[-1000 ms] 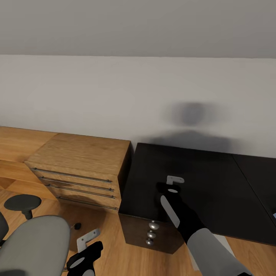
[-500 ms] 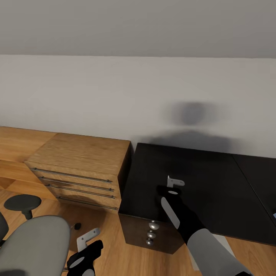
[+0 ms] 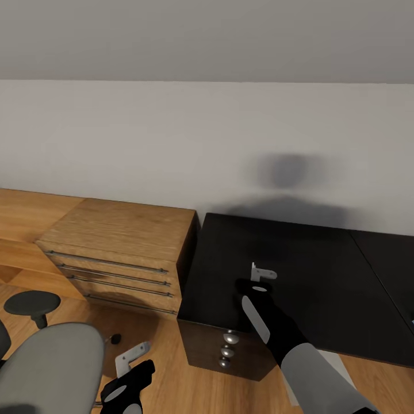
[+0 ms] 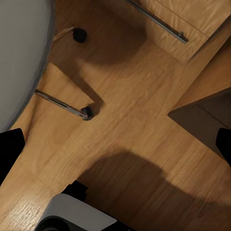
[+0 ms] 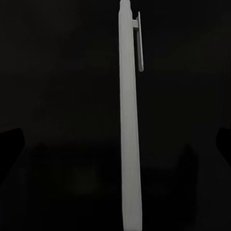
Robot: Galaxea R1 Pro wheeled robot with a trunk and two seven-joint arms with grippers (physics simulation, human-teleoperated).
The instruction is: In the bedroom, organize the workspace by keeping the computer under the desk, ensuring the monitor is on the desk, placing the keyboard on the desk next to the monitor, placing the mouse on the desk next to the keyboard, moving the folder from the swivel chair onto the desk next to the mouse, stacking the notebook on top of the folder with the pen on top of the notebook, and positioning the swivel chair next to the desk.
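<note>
Pen (image 5: 131, 120) and right gripper (image 3: 261, 275) were the pairing that mattered: in the right wrist view the thin white stick lay directly ahead of the camera, centred between the two dark fingertips at the frame's edges, its long axis running toward twelve o'clock, clip end farthest away. Those fingertips stood well apart on either side of it, so the jaws were spread and held nothing. The pen rested on the desk (image 3: 322, 270), on the black top near its left end, above the pedestal with silver knobs. From the head view the right arm reached forward over that corner, forearm slanting up toward eleven o'clock, gripper tipped down over the surface. The left gripper (image 3: 131, 356) hung low at about seven o'clock over the wood floor (image 4: 139, 120), beside the swivel chair (image 3: 49, 368); its fingertips also sat wide apart, empty. The right arm was clearly nearer; a straight descent and closure across the pen's narrow width seemed the likely need.
</note>
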